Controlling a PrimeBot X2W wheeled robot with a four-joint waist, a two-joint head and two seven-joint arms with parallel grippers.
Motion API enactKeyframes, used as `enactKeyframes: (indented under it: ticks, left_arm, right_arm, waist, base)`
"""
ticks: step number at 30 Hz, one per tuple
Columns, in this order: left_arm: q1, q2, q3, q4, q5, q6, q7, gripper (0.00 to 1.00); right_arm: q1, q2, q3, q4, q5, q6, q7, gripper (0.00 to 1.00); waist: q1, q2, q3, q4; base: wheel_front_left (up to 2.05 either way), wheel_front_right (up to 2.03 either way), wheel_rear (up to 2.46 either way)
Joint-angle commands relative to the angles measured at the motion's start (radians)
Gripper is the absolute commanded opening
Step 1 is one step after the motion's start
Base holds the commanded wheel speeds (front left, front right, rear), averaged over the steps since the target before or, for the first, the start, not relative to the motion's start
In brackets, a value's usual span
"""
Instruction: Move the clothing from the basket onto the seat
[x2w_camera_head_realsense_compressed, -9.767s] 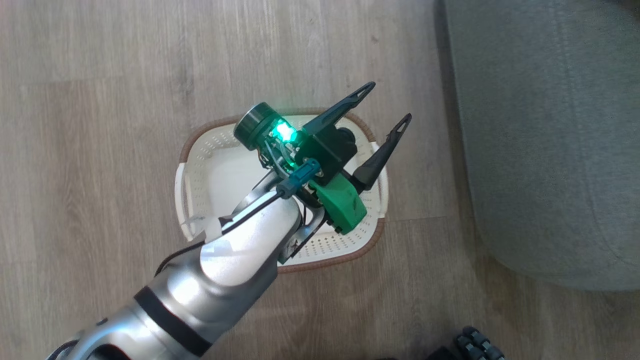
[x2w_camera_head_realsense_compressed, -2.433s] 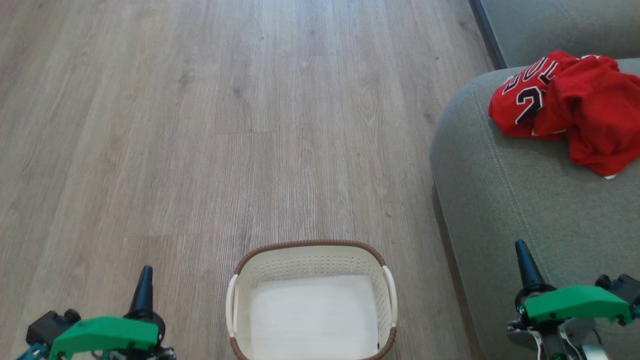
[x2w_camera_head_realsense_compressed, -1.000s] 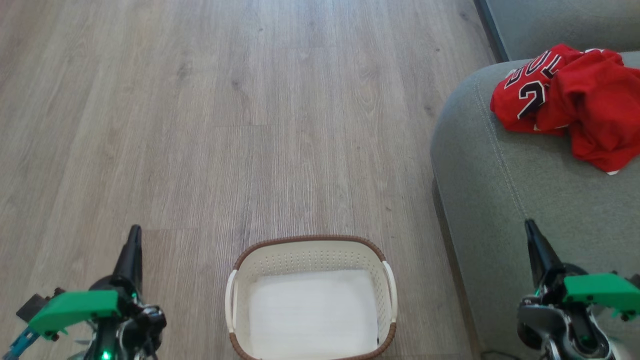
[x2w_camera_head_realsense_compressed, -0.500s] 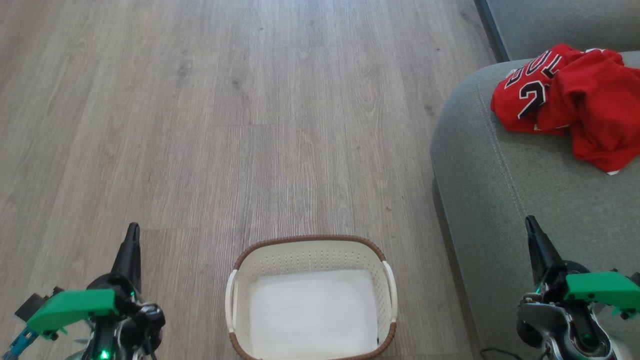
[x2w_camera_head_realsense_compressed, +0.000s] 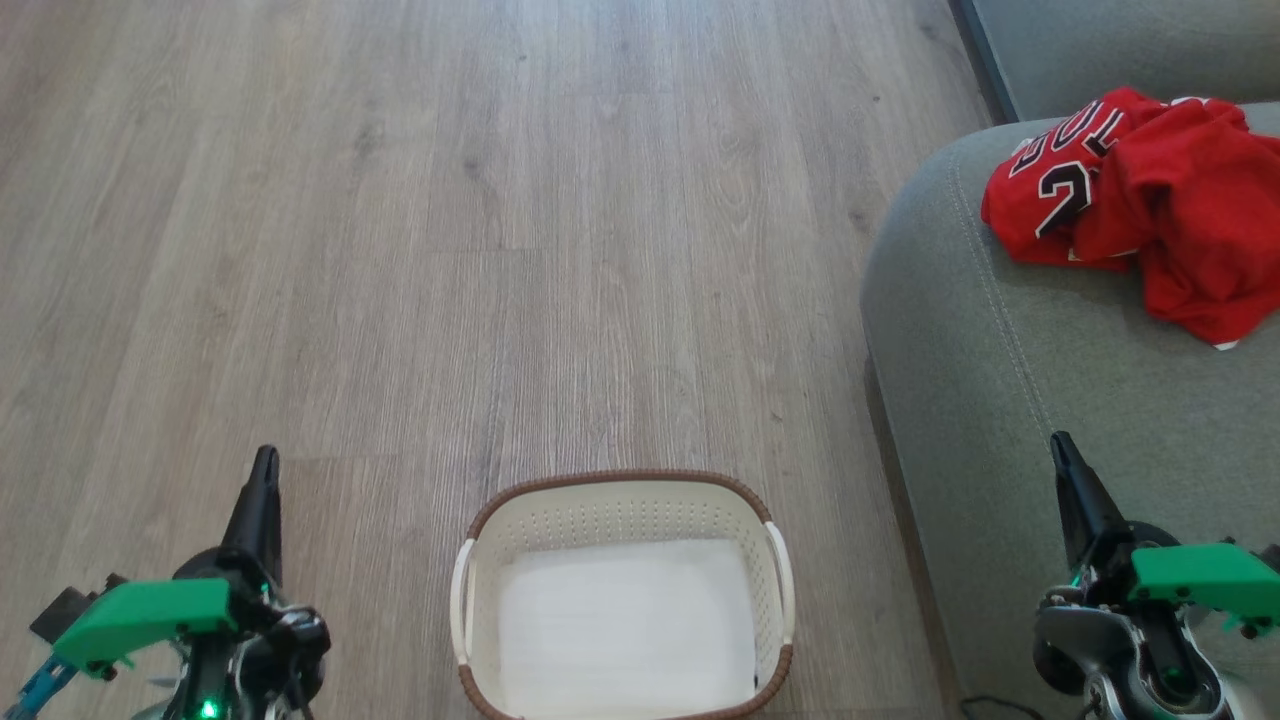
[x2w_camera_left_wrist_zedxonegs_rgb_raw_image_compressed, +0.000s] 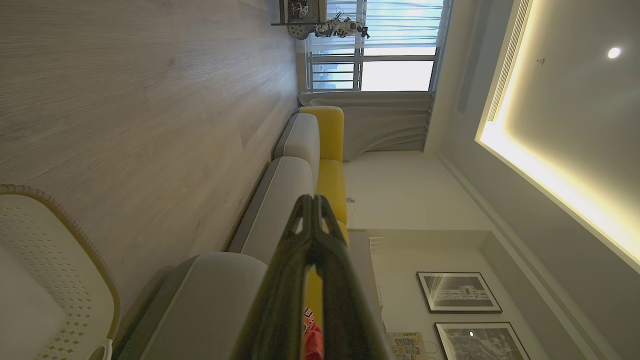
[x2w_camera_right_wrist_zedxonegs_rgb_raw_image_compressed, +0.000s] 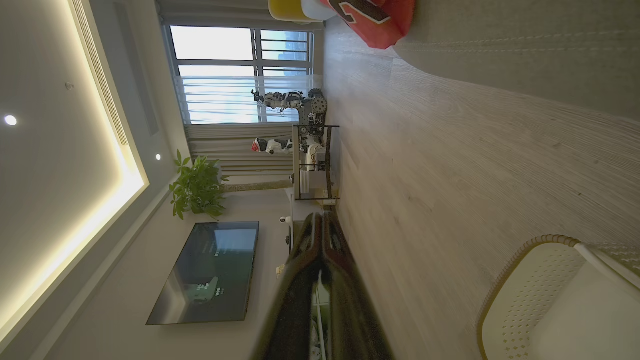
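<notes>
Two red garments, the clothing (x2w_camera_head_realsense_compressed: 1130, 210), lie bunched together on the seat (x2w_camera_head_realsense_compressed: 1000, 400) at two o'clock in the head view, the lettered jersey left of the plain one. The basket (x2w_camera_head_realsense_compressed: 620, 478) at six o'clock stands on the floor (x2w_camera_head_realsense_compressed: 500, 250), only its bare white bottom showing. The left jaws at seven o'clock and the right jaws at five o'clock hold still, both clenched on nothing. The task looks unfinished, with the clothing left to fetch.
</notes>
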Motion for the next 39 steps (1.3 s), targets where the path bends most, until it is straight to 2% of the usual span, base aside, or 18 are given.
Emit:
enactKeyframes:
  ticks: [1, 39]
  left_arm:
    - [-0.049, 0.006, 0.034, -0.027, 0.0, -0.007, 0.004, 0.0]
    - [-0.05, 0.004, 0.037, -0.027, 0.003, -0.007, 0.007, 0.0]
  right_arm:
    - [-0.05, -0.006, 0.017, -0.038, 0.006, 0.0, 0.004, 0.0]
    - [-0.05, -0.006, 0.017, -0.038, 0.006, 0.0, 0.004, 0.0]
  waist:
    - [0.0, 0.0, 0.0, 0.0]
    - [0.0, 0.0, 0.0, 0.0]
  base:
    - [0.0, 0.0, 0.0]
    - [0.0, 0.0, 0.0]
